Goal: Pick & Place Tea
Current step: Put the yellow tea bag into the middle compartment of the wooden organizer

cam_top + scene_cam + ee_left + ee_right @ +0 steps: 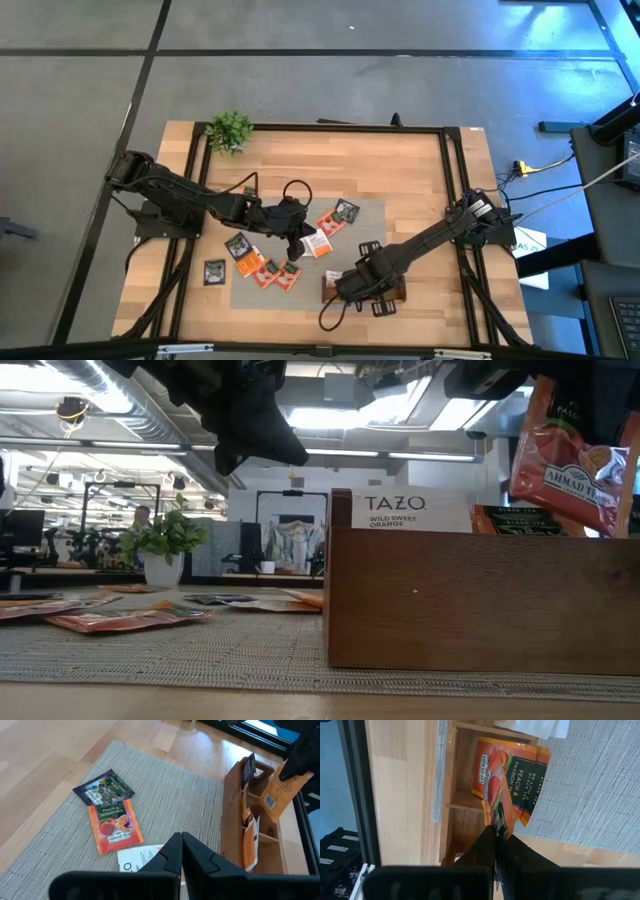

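**Tea sorting partly done; one sachet over the tray, most still on the mat**

I have the right tool (496, 827) pinched on an orange peach sachet (496, 795), holding it just above the wooden tray (480, 600) at the near edge of the worktop (400, 160); in the low view the same sachet hangs above the tray's right end, not yet let go; I judge this one is about to be dropped into a compartment.

A few sachets already stand in the tray; the low view shows a white TAZO sachet (408, 510) and a dark one beside it poking above the wall; the left wrist view shows others in the compartments.

Still to move, as I count from above: roughly seven or eight sachets on the grey mat (375, 215), plus one dark sachet (214, 271) lying off the mat on the bare wood; the cluster near the mat's left corner (262, 265) is untouched.

My left tool (181, 851) hangs over the mat's middle with its fingers pressed together and nothing between them, a white sachet (142, 860) just below it; I would say the task is less than half done.
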Tool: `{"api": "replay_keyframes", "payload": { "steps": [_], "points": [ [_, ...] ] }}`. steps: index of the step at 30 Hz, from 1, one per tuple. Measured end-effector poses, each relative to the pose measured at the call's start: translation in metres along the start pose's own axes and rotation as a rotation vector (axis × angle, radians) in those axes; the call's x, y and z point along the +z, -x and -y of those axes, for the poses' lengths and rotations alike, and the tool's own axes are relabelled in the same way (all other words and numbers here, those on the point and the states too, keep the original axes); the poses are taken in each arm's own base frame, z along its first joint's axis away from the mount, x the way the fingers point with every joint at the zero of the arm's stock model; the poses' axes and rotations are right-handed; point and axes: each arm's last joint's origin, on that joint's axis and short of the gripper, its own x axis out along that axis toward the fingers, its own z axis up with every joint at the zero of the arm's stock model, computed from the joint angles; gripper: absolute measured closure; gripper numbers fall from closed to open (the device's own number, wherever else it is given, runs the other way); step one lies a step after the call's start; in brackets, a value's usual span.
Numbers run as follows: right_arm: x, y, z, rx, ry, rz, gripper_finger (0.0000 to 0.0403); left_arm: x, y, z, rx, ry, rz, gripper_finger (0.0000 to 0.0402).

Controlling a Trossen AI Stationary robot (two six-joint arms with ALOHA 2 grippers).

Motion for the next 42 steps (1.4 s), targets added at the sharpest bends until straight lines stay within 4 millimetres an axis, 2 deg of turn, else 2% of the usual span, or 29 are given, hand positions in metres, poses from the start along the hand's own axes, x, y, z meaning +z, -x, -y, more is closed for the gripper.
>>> {"api": "replay_keyframes", "payload": {
  "steps": [31,42],
  "points": [
    [-0.0010,-0.0002,-0.0025,0.015,-0.022,-0.008,0.0393,0.0001,0.0000,0.0001,0.000,0.000,0.000,0.0398],
    [-0.0010,-0.0002,-0.0023,0.014,-0.040,-0.007,0.0358,0.0001,0.0000,0.0001,0.000,0.001,0.000,0.0398]
  ]
}}
